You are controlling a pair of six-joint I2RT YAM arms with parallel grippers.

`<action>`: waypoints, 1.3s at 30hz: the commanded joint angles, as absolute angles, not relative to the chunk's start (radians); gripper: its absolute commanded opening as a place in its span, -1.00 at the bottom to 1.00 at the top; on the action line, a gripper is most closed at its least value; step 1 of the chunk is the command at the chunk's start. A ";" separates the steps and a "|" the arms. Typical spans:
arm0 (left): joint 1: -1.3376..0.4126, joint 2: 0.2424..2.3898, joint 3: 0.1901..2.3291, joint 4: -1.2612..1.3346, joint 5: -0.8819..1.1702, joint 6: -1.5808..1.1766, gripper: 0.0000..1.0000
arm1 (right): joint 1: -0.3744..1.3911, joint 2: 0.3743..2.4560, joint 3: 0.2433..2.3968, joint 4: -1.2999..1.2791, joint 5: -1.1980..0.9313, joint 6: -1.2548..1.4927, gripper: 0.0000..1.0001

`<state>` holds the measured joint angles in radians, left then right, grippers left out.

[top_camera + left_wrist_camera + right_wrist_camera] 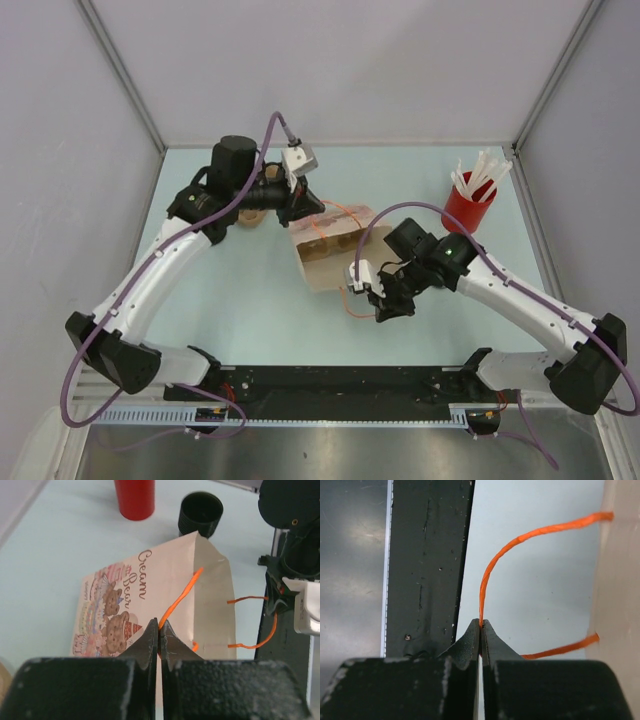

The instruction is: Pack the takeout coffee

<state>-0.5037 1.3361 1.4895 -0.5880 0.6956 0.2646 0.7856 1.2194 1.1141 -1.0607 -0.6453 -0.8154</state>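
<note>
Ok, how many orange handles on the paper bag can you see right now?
2. One orange handle runs from the paper bag mouth into the shut left end effector. The other, on the opposite side, is pinched in the shut right end effector.

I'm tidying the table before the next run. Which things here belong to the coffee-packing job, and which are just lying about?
Job in hand: takeout coffee, the black ringed cup; Cream Bear paper bag; left pincer, shut on one orange handle; right pincer, shut on the other handle.
Lying about: red cup of white sticks.
</note>
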 commanded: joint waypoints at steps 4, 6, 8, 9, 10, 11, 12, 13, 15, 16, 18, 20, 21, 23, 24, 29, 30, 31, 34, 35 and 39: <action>-0.549 1.344 1.471 -0.675 0.744 0.365 -0.97 | 0.805 1.206 1.071 -0.997 -0.655 -0.810 -1.00; -0.555 1.345 1.468 -0.684 0.750 0.377 -0.97 | 0.807 1.184 1.051 -0.989 -0.657 -0.810 -1.00; -0.557 1.342 1.465 -0.678 0.747 0.377 -0.97 | 0.807 1.169 1.036 -0.979 -0.649 -0.807 -1.00; -0.555 1.342 1.465 -0.678 0.744 0.376 -0.98 | 0.804 1.164 1.032 -0.976 -0.646 -0.805 -1.00; -0.555 1.342 1.466 -0.677 0.742 0.374 -0.98 | 0.805 1.157 1.031 -0.973 -0.644 -0.804 -1.00; -0.557 1.344 1.468 -0.673 0.738 0.374 -0.98 | 0.805 1.155 1.031 -0.970 -0.644 -0.801 -1.00; -0.557 1.347 1.476 -0.670 0.733 0.371 -0.98 | 0.805 1.151 1.031 -0.968 -0.643 -0.798 -1.00; -0.557 1.347 1.479 -0.667 0.729 0.367 -0.99 | 0.807 1.143 1.032 -0.957 -0.637 -0.795 -1.00; -0.555 1.353 1.497 -0.657 0.710 0.356 -0.99 | 0.805 1.134 1.032 -0.945 -0.626 -0.784 -1.00; -0.555 1.356 1.506 -0.655 0.703 0.354 -0.99 | 0.804 1.131 1.035 -0.925 -0.612 -0.778 -1.00; -0.555 1.367 1.538 -0.649 0.671 0.348 -0.99 | 0.799 1.123 1.048 -0.916 -0.597 -0.770 -1.00; -0.555 1.379 1.563 -0.643 0.647 0.342 -0.99 | 0.785 1.127 1.089 -0.902 -0.578 -0.756 -1.00; -0.555 1.391 1.592 -0.635 0.623 0.336 -0.98 | 0.779 1.132 1.107 -0.894 -0.572 -0.740 -1.00; -0.555 1.408 1.638 -0.626 0.595 0.324 -0.96 | 0.773 1.166 1.181 -0.891 -0.552 -0.727 -1.00; -0.557 1.429 1.657 -0.620 0.572 0.319 -0.96 | 0.772 1.175 1.204 -0.891 -0.536 -0.710 -1.00; -0.557 1.511 1.791 -0.597 0.474 0.290 -0.94 | 0.764 1.216 1.334 -0.807 -0.419 -0.649 -1.00; -0.557 1.525 1.805 -0.588 0.456 0.285 -0.94 | 0.759 1.232 1.347 -0.766 -0.369 -0.638 -1.00; -0.557 1.557 1.819 -0.581 0.422 0.284 -0.94 | 0.756 1.239 1.357 -0.743 -0.341 -0.615 -1.00; -0.557 1.612 1.884 -0.563 0.382 0.276 -0.93 | 0.729 1.273 1.405 -0.677 -0.278 -0.591 -1.00; -0.557 1.649 1.925 -0.561 0.356 0.267 -0.93 | 0.721 1.282 1.416 -0.657 -0.266 -0.565 -1.00; -0.554 1.739 2.037 -0.566 0.270 0.244 -0.93 | 0.678 1.315 1.482 -0.562 -0.184 -0.505 -1.00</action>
<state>-0.5514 1.6722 1.9160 -0.5961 0.3859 0.2886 0.7139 1.2911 1.3964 -0.7124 -0.3130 -0.5961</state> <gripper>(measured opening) 0.035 0.010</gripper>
